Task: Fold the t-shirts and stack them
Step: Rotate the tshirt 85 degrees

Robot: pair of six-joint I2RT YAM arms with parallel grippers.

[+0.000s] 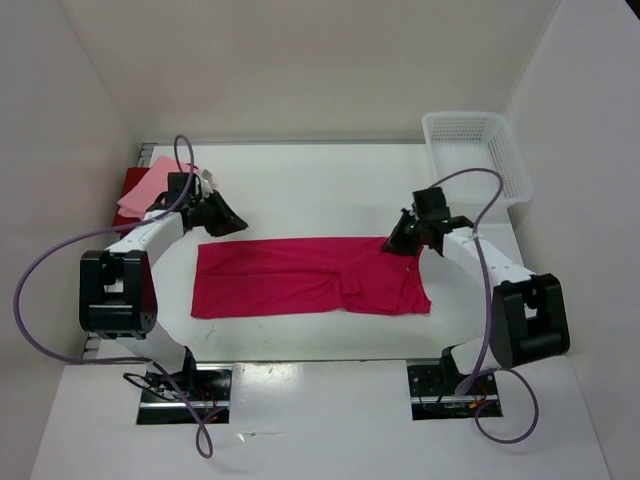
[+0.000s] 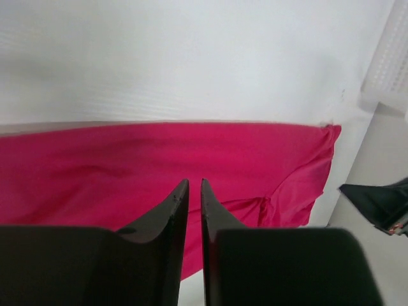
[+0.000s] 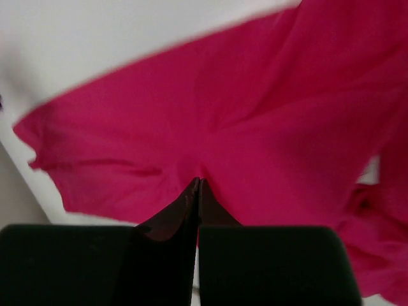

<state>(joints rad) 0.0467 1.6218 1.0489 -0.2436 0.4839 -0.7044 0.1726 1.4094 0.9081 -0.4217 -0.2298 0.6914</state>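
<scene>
Found magenta t-shirt (image 1: pixel 300 278) spread flat mid-table, light pink t-shirt (image 1: pixel 150 185) piled far left. Saw right end effector (image 1: pixel 398 243) pinched shut at its far-right corner, hold on cloth unclear; left end effector (image 1: pixel 236 224) narrowly parted, empty, near far-left corner. Risked a lopsided pull, skewing the fold.
</scene>
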